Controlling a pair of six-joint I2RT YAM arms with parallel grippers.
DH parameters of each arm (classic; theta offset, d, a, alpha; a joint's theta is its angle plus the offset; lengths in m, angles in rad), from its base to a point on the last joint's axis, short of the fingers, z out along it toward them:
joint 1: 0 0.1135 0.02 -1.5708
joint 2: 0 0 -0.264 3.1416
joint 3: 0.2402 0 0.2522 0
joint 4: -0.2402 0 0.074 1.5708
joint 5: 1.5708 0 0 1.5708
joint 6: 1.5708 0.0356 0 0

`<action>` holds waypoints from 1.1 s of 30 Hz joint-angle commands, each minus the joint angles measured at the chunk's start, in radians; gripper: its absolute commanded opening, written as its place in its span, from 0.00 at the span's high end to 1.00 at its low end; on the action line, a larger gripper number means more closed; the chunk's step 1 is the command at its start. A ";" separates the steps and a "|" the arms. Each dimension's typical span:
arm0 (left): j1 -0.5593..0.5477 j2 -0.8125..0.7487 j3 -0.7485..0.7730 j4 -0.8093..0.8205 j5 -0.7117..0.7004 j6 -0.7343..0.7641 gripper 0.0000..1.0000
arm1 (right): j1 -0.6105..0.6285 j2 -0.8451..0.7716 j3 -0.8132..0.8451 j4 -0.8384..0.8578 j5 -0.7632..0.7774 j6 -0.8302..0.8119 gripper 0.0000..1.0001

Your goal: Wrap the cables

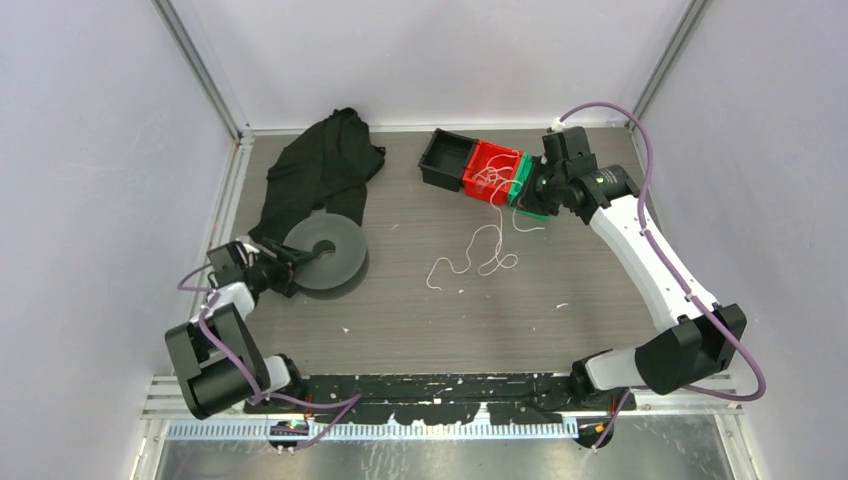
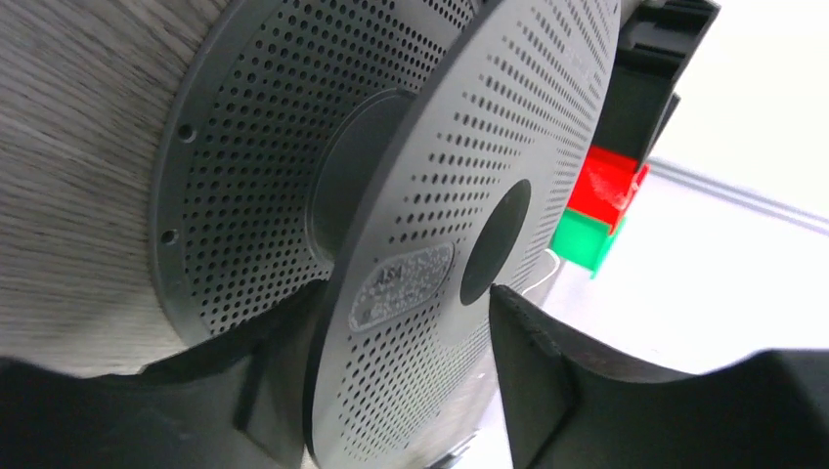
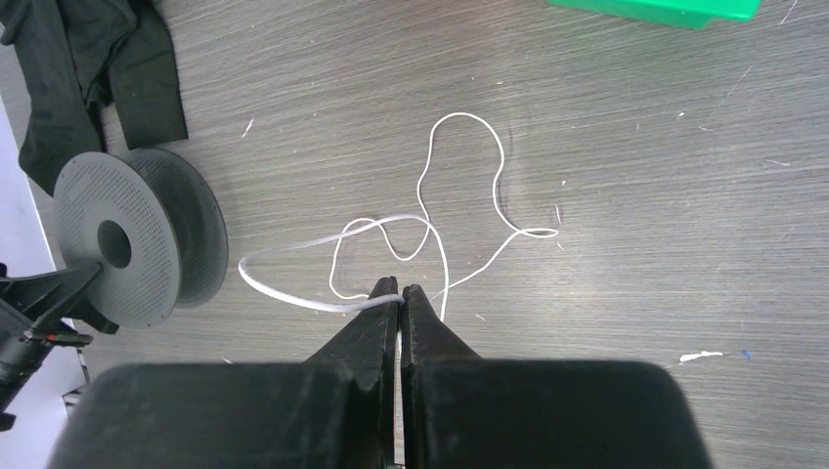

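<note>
A white cable (image 1: 482, 252) lies in curly loops on the table's middle, and its upper end rises to my right gripper (image 1: 533, 190). In the right wrist view the right gripper (image 3: 399, 291) is shut on this cable (image 3: 459, 122), held above the table. More white cables (image 1: 492, 178) lie tangled in the red bin (image 1: 478, 158). My left gripper (image 1: 272, 270) is at the left edge of a grey perforated spool (image 1: 325, 258). In the left wrist view its fingers (image 2: 533, 376) close on the spool's front flange (image 2: 430, 244).
A black bin (image 1: 445, 160), the red bin and a green bin (image 1: 530, 197) stand in a row at the back. A black cloth (image 1: 320, 175) lies at the back left, touching the spool. The spool (image 3: 127, 244) and cloth (image 3: 88, 68) also show in the right wrist view.
</note>
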 commanded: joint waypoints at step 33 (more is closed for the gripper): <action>-1.089 0.173 0.922 -0.511 -0.860 0.654 1.00 | 0.005 -0.039 -0.013 0.048 -0.020 0.042 0.99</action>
